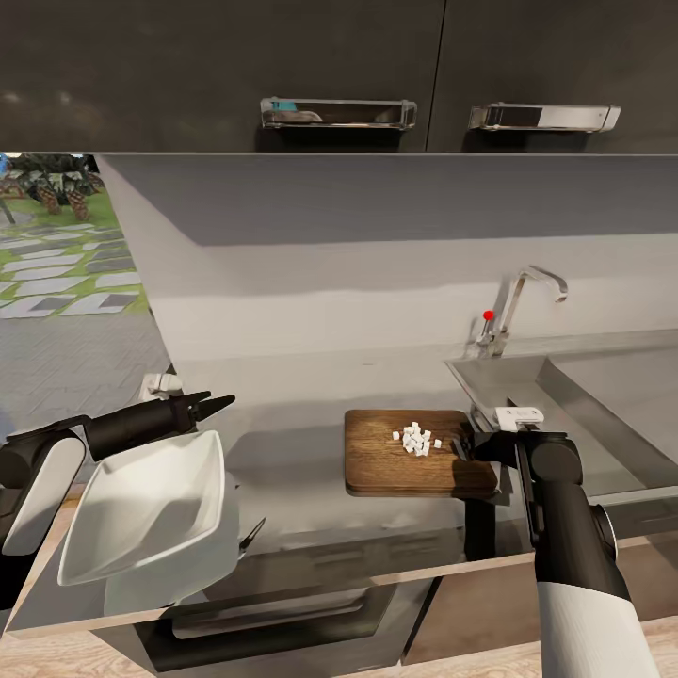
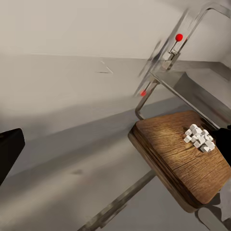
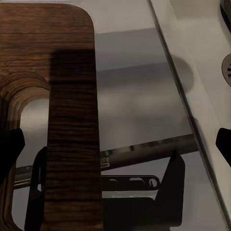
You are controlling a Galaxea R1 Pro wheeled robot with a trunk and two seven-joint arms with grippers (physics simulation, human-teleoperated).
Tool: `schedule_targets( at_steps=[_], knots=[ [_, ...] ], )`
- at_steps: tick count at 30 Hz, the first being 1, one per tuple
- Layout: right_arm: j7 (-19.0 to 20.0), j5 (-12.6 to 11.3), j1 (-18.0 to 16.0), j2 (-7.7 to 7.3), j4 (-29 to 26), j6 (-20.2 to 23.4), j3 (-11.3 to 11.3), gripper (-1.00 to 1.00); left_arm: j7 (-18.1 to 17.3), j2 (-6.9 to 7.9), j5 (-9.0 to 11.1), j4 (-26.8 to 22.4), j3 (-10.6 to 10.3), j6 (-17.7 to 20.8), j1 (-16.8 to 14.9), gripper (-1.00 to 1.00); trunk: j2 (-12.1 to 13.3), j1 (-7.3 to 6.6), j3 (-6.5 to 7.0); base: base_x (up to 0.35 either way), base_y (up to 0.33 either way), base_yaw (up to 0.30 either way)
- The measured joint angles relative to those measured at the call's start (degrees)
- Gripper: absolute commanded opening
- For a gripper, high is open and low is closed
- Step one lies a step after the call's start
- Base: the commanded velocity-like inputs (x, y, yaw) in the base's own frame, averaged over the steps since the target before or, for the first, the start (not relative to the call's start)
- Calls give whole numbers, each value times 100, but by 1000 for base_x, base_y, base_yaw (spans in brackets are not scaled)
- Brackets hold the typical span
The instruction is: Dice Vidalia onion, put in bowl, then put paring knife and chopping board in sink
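The white square-rimmed bowl (image 1: 151, 513) stands on the countertop by the left gripper (image 1: 212, 407), well left of the tiny white onion cubes (image 1: 415, 439) heaped on the dark brown wooden chopping board (image 1: 395, 466), whose handle end is straddled by the open right gripper (image 1: 468, 450).

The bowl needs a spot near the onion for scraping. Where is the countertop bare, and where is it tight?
Bare countertop lies between the bowl at the left end effector and the chopping board. It is tight at the board's sink end, where the right end effector sits near the diced onion.
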Motion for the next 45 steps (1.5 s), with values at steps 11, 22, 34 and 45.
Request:
schedule_targets(
  at_steps=[11,22,34,45],
  knots=[
    [-1,-4,0,0,0,0,0,100,8,0,0,0,4,8,0,100,-201,110,-90,0,0,0],
    [-1,-6,0,0,1,0,0,100,8,0,0,0,2,3,0,100,-201,110,-90,0,0,0],
    [1,25,-1,0,0,-7,2,-100,0,0,0,0,-3,1,0,100,-201,110,-89,0,0,0],
    [0,23,-1,0,0,-7,1,-100,-1,0,0,0,-3,0,0,100,-201,110,-89,0,0,0]
  ],
)
